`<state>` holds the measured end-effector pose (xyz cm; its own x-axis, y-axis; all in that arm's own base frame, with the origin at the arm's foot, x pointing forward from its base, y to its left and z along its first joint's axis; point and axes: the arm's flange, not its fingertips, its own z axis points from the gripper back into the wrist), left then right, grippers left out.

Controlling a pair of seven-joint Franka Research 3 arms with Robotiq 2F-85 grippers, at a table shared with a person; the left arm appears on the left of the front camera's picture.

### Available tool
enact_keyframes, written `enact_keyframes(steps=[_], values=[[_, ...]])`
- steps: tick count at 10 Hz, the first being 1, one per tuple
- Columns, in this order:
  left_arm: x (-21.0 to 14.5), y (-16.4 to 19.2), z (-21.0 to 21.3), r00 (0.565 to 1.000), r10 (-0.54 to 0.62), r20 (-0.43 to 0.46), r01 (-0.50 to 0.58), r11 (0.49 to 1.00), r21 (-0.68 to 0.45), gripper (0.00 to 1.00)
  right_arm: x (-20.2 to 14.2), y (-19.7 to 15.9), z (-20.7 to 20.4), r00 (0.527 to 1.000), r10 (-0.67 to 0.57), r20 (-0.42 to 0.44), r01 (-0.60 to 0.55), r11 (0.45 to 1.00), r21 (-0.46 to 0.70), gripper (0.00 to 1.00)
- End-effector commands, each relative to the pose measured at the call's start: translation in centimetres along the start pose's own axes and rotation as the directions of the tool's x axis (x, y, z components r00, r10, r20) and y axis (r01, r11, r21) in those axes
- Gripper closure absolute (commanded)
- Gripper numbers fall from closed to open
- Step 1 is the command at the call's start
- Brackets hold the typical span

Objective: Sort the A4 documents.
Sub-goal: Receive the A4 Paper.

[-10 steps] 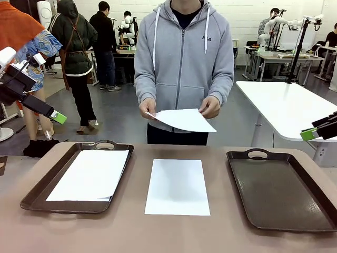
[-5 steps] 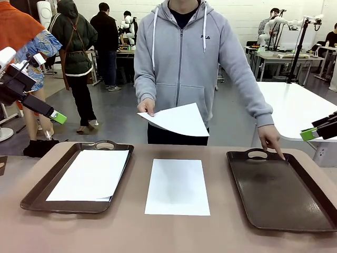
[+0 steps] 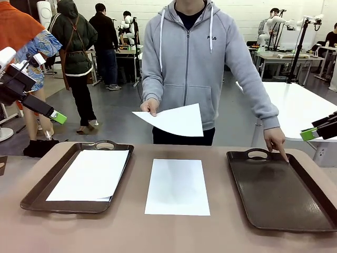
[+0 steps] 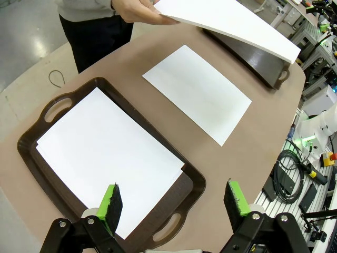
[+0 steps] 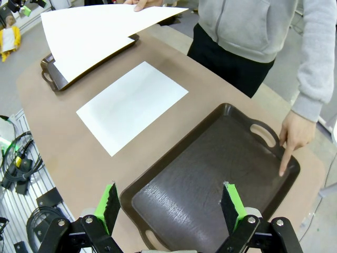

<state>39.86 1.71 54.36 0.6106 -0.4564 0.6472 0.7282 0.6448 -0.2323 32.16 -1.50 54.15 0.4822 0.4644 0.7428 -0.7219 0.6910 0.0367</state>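
Note:
One A4 document [image 3: 177, 186] lies flat on the table between two dark brown trays. More white sheets [image 3: 90, 175] rest stacked in the left tray [image 3: 38, 191]. The person at the far side holds another sheet [image 3: 172, 120] in one hand above the table's far edge. Their other hand [image 3: 275, 143] points a finger at the far rim of the bare right tray [image 3: 279, 195]. My left gripper [image 4: 174, 194] hangs open above the left tray's near end [image 4: 181, 211]. My right gripper [image 5: 169, 192] is open above the right tray [image 5: 210, 168]. Neither holds anything.
In the front view the left gripper [image 3: 57, 117] stands high at the left edge and the right gripper [image 3: 309, 134] high at the right edge, both off the table. Cables and gear [image 4: 295, 174] lie on a metal frame beside the table. A white table [image 3: 295, 108] stands behind on the right.
The person let go of the held sheet with one hand and reached that hand over to point at the right tray. The held sheet shifted slightly left. Both arms stayed still.

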Motion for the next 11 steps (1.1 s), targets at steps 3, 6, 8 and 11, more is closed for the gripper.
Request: enact_keyframes(steps=[3, 6, 8, 11], values=[[-0.12, -0.01, 0.13, 1.000, -0.007, 0.011, 0.007, 1.000, -0.012, 0.00, -0.02, -0.08, -0.30, 1.000, -0.002, 0.007, 0.001, 1.000, 0.017, 0.00], [-0.12, -0.01, 0.13, 1.000, -0.007, 0.011, 0.007, 1.000, -0.012, 0.00, -0.02, -0.08, -0.30, 1.000, -0.002, 0.007, 0.001, 1.000, 0.017, 0.00], [-0.12, -0.01, 0.13, 1.000, -0.007, 0.011, 0.007, 1.000, -0.012, 0.00, -0.02, -0.08, -0.30, 1.000, -0.002, 0.007, 0.001, 1.000, 0.017, 0.00], [-0.12, -0.01, 0.13, 1.000, -0.007, 0.011, 0.007, 1.000, -0.012, 0.00, -0.02, -0.08, -0.30, 1.000, -0.002, 0.007, 0.001, 1.000, 0.017, 0.00]])
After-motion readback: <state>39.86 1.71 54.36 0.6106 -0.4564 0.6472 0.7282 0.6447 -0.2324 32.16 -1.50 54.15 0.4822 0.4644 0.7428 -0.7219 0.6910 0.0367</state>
